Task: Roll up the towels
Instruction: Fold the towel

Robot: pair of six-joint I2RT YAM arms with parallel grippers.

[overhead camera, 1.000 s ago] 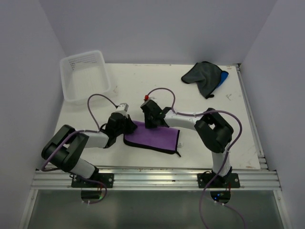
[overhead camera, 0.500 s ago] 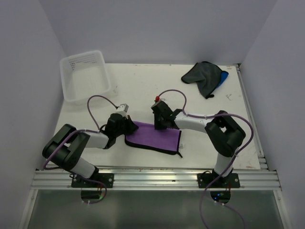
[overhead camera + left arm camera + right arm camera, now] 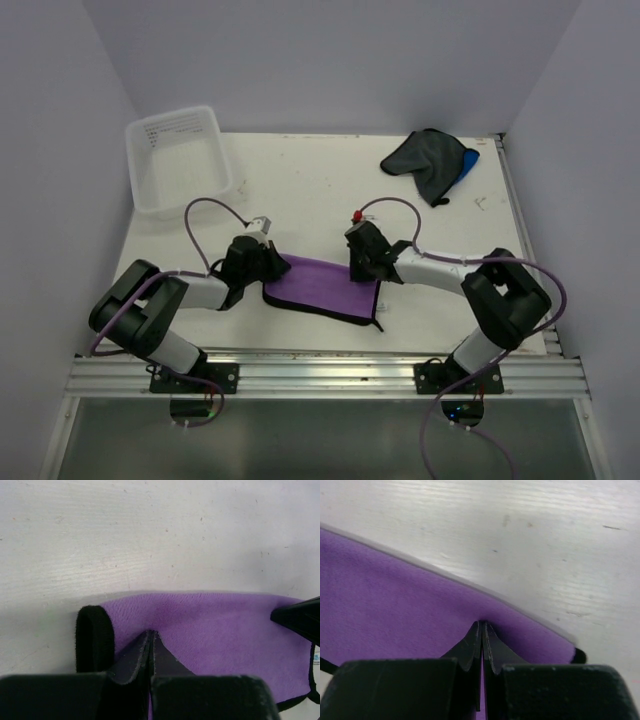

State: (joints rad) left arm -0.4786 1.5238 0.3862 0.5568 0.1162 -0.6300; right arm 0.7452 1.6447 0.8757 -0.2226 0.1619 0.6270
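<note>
The purple towel [image 3: 322,287] lies flat on the table near the front, its black hem curled up at the left corner [image 3: 94,639]. My left gripper [image 3: 273,264] is shut, and its tips [image 3: 151,633] press down on the cloth [image 3: 220,630] just inside its far left edge. At the far right corner my right gripper [image 3: 366,272] is also shut, with its tips [image 3: 482,624] resting on the purple cloth [image 3: 390,605]. A dark grey-black towel [image 3: 422,156] lies crumpled at the back right, and a blue towel [image 3: 469,164] peeks out from under it.
A clear plastic tub [image 3: 178,160] stands at the back left corner. White walls close in the table on the left, back and right. A metal rail [image 3: 320,375] runs along the near edge by the arm bases.
My right gripper has slid rightward along the purple towel's far edge, from near its middle to its right corner. The left gripper has stayed put.
</note>
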